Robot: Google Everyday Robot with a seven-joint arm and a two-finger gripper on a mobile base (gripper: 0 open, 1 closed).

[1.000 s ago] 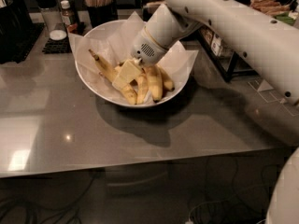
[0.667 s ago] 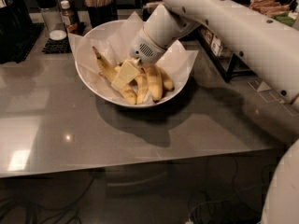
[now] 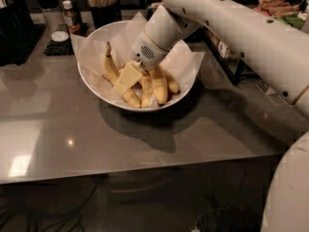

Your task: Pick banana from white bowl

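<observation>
white bowl (image 3: 87, 79) sits toward the far side of the grey table (image 3: 145, 149), with wide bare surface from it to the near edge. bottles (image 3: 70, 14) crowd the far left. bananas (image 3: 158, 83) lie in the bowl's near half, long axes roughly near-far, leftmost stem pointing far. gripper (image 3: 126, 79) is down among them (grip state: can't tell).

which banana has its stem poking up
The leftmost banana in the white bowl, just left of the gripper; the others lie low to its right.
</observation>
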